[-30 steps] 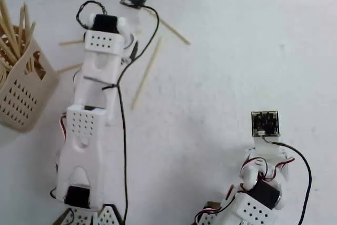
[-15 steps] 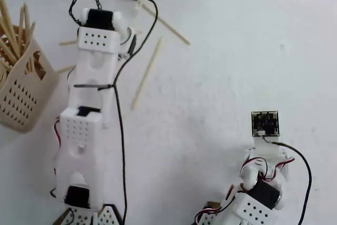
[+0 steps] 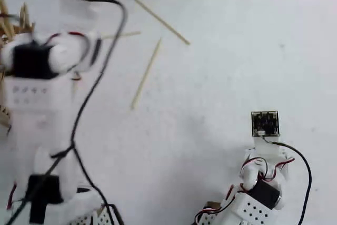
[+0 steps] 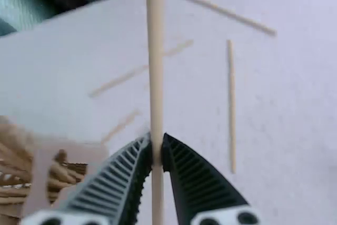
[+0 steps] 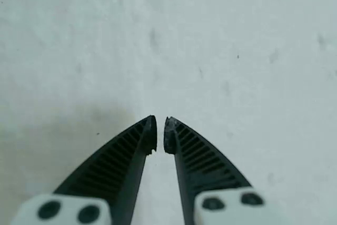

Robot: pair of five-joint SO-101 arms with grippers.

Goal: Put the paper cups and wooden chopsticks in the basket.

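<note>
The left tool (image 4: 156,154) is clenched on a pale, round wooden chopstick (image 4: 155,67) that runs out well past its tips. A beige plastic basket (image 4: 45,175) holding more chopsticks sits close beside this tool. Four loose wooden chopsticks (image 4: 230,104) lie on the white tabletop (image 4: 295,130) beyond its tips. The right tool (image 5: 160,134) is clenched on nothing, over bare tabletop.

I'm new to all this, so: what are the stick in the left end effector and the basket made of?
The stick: seemingly bare wood, pale tan, matte, no shine. The basket: smooth beige wall, probably plastic, though too blurred to be sure.
</note>
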